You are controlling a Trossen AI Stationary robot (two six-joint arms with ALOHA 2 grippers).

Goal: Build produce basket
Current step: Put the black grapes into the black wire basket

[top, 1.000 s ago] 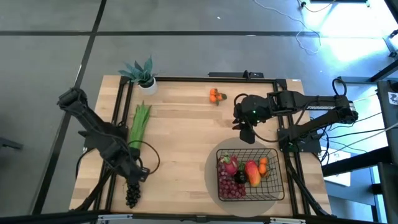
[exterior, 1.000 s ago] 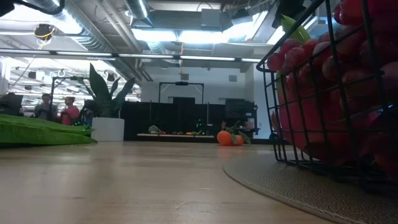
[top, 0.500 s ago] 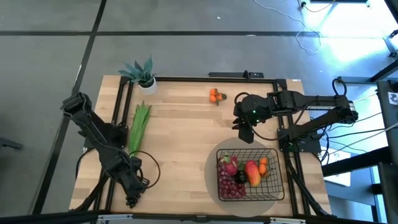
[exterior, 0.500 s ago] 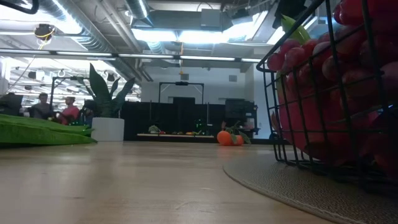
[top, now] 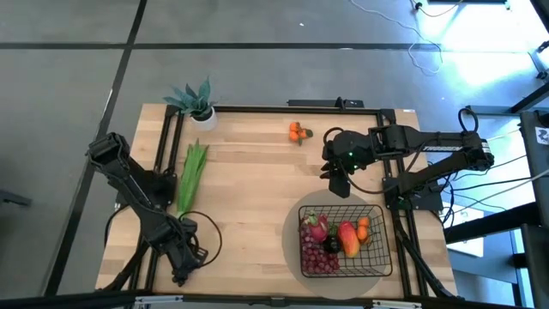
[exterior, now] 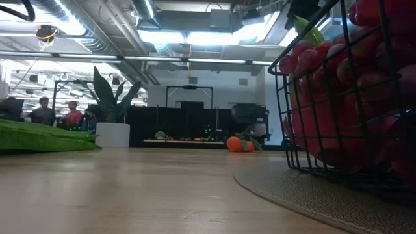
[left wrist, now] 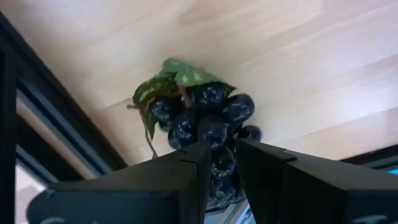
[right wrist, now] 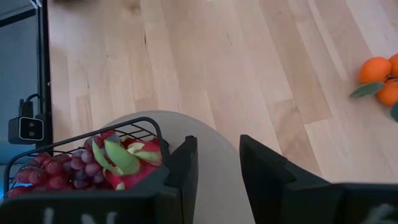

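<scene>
While the wooden table [top: 249, 189] takes up most of the high view, its near right corner is occupied by a round grey mat [top: 293, 245], and on that mat the black wire-mesh basket [top: 377, 249] is set. Inside the basket a pink dragon fruit [top: 317, 227], a red-yellow mango [top: 348, 238], an orange tangerine [top: 363, 227] and a purple grape bunch [top: 319, 257] are seen lying together. Well to the left of the basket, along the table's left edge, a long green leafy stalk [top: 191, 172] is laid. Beyond the stalk, at the far left corner, a blue-green spiky plant in a white pot [top: 196, 100] is placed. Far from the basket, toward the table's far edge, three tangerines with leaves [top: 297, 132] are left on the wood.

Just beyond the basket's far left corner the right gripper [top: 336, 184] is held above the table, its fingers set a little apart with nothing between them. At the near left corner, well apart from the basket, the left gripper [left wrist: 219, 163] is held part open over a dark grape bunch [left wrist: 205, 118], whose green leaves show past the fingertips.
</scene>
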